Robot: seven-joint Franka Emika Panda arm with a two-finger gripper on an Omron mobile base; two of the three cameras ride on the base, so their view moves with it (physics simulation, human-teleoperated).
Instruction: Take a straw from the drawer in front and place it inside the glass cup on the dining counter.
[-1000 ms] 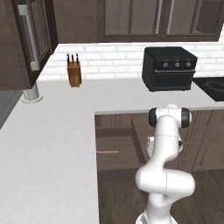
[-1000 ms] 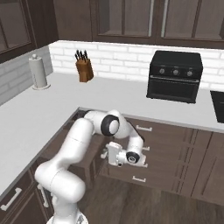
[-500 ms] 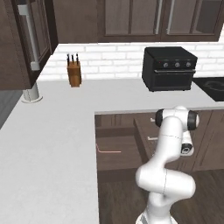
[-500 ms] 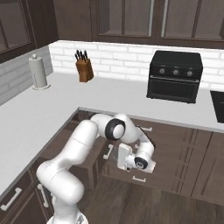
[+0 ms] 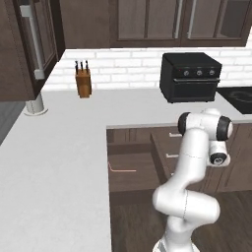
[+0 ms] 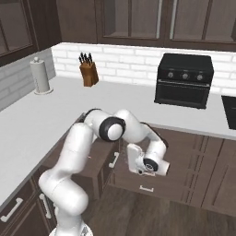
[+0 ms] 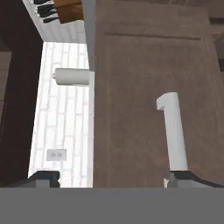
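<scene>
The drawer (image 5: 134, 178) stands pulled out from under the white worktop. The straw (image 5: 122, 171), a thin pinkish-red stick, lies flat inside it. On the drawer's dark front (image 6: 102, 171) sits a pale bar handle (image 6: 113, 160). My gripper (image 6: 125, 161) hovers just right of that handle, pointing at it. In the hand view the gripper (image 7: 113, 177) is open, its tips wide apart with nothing between them, and the handle (image 7: 173, 131) runs up from near the right tip. The glass cup and the dining counter are out of view.
A white L-shaped worktop (image 5: 54, 162) wraps the left and back. On it stand a black toaster oven (image 5: 191, 76), a knife block (image 5: 84, 83) and a paper towel roll (image 6: 40, 76). Dark cabinet fronts with another handle (image 6: 146, 189) lie below the hand.
The jaws have gone from shut on the drawer handle to wide open, letting it go. The hand has drawn back to the right, away from the drawer front.
</scene>
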